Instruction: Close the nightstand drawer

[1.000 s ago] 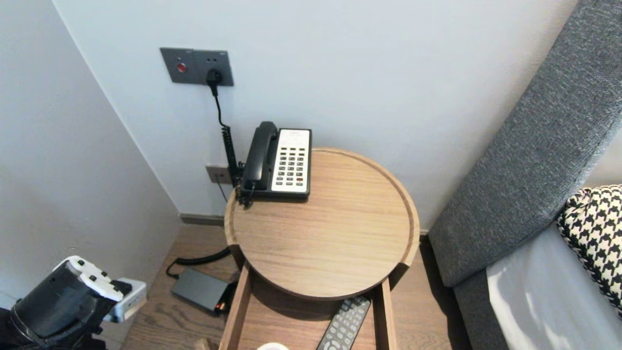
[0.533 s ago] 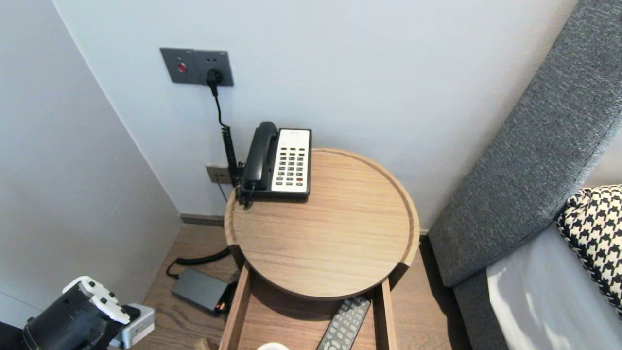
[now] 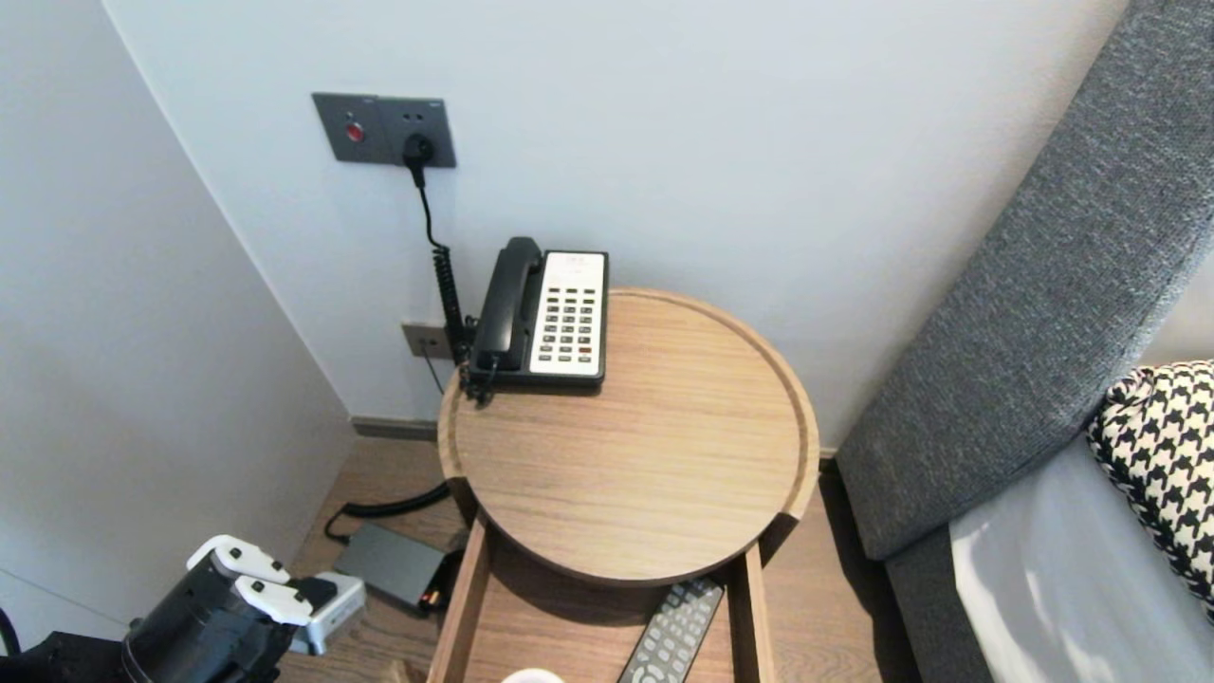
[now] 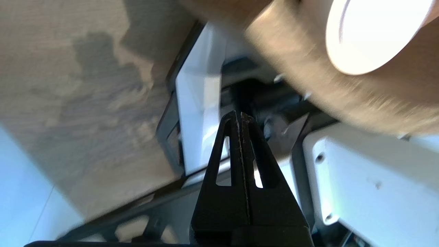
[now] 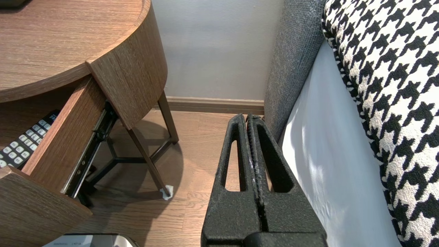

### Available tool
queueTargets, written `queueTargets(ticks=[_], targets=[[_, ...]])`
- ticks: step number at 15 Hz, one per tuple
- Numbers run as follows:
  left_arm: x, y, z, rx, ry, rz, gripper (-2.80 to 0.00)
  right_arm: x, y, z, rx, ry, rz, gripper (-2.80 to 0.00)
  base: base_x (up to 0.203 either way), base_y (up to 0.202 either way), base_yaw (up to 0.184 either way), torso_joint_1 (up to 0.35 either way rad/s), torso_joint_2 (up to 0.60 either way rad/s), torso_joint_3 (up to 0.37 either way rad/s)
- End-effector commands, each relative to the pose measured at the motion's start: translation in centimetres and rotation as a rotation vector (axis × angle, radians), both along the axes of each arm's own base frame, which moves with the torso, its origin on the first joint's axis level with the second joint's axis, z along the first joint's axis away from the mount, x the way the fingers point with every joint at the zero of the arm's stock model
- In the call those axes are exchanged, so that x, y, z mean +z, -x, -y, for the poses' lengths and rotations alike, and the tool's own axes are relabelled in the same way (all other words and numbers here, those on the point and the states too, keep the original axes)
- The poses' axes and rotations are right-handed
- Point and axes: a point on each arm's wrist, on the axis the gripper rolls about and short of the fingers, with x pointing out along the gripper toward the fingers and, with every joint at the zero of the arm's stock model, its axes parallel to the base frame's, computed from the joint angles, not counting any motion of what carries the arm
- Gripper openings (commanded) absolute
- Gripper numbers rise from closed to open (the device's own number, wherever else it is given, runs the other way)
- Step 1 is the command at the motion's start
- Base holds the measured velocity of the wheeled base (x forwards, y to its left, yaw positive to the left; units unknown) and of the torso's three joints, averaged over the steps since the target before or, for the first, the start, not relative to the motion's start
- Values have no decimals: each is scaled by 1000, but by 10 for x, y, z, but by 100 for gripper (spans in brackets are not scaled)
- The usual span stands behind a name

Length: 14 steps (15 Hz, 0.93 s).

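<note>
Closure is shown on both grippers, and nothing is held by either. The left gripper (image 4: 239, 116) is clenched tip to tip on empty air. In its wrist view a blurred wooden edge and a white cup (image 4: 370, 34) are seen beyond its tips, untouched; whether that edge belongs to the drawer cannot be told. In the head view the left arm (image 3: 213, 621) is found low at 7 o'clock from the table (image 3: 626, 455), over the floor (image 3: 379, 474). It is near the left wall of the open drawer (image 3: 471, 593) but apart from it, and its fingers are hidden there. An adapter (image 3: 391, 564) is laid on the floor at 8 o'clock from the table, just beside the arm's end. The drawer is pulled out at 6 o'clock beneath the round top. A remote (image 3: 675, 631) is laid in it by its right wall, and only a sliver of the cup is seen at 8 o'clock from the remote. A phone (image 3: 550, 313) is set at 11 o'clock on the table, its handset on the cradle. The right gripper (image 5: 247, 118) is likewise pressed shut on nothing. It is parked above the floor between the table and the bed (image 5: 329, 164), well apart from the drawer. A headboard (image 3: 1043, 285) is stood at 3 o'clock from the table, with a pillow (image 3: 1162, 455) at 4 o'clock.
</note>
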Motion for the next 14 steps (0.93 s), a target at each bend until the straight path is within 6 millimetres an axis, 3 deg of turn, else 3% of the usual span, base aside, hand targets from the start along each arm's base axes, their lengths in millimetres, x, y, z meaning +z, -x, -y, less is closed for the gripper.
queueTargets(ticks=[1, 14], targets=[[-6, -1, 4, -7, -6, -14, -280, -7, -2, 0, 0, -1, -25, -280, 0, 0, 0, 0, 0, 0], [3, -21, 23, 68, 81, 42, -280, -7, -2, 0, 0, 0, -25, -280, 0, 0, 0, 0, 0, 0]])
